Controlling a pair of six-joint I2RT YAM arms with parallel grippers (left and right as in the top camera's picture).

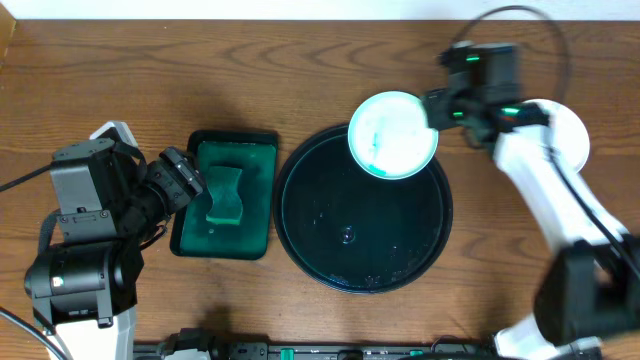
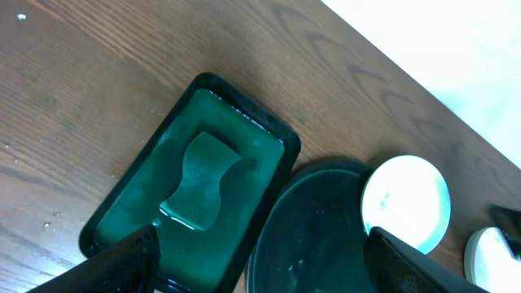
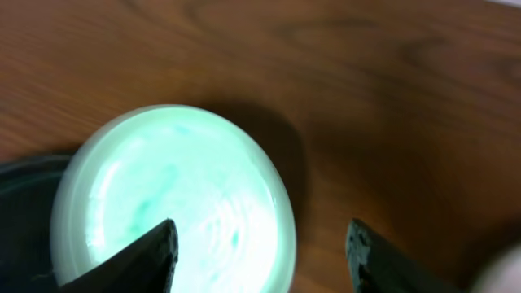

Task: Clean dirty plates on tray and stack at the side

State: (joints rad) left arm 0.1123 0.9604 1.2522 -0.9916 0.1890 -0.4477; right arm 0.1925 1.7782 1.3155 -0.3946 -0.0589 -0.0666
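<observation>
One dirty plate (image 1: pixel 392 135), white with a teal rim and teal smears, lies over the far right rim of the black tray (image 1: pixel 360 230). My right gripper (image 1: pixel 435 110) is at the plate's right edge. In the right wrist view its jaws (image 3: pixel 260 252) stand open, one finger over the plate (image 3: pixel 171 203) and the other over bare wood. Another white plate (image 1: pixel 570 130) lies on the table right of the tray, partly hidden by the right arm. My left gripper (image 1: pixel 195 185) hangs open over the left side, holding nothing (image 2: pixel 260 260).
A dark green rectangular tray (image 1: pixel 225 195) with a green sponge (image 1: pixel 228 195) sits just left of the black tray. The left arm's base stands at the front left. The right arm stretches from the front right corner to the back.
</observation>
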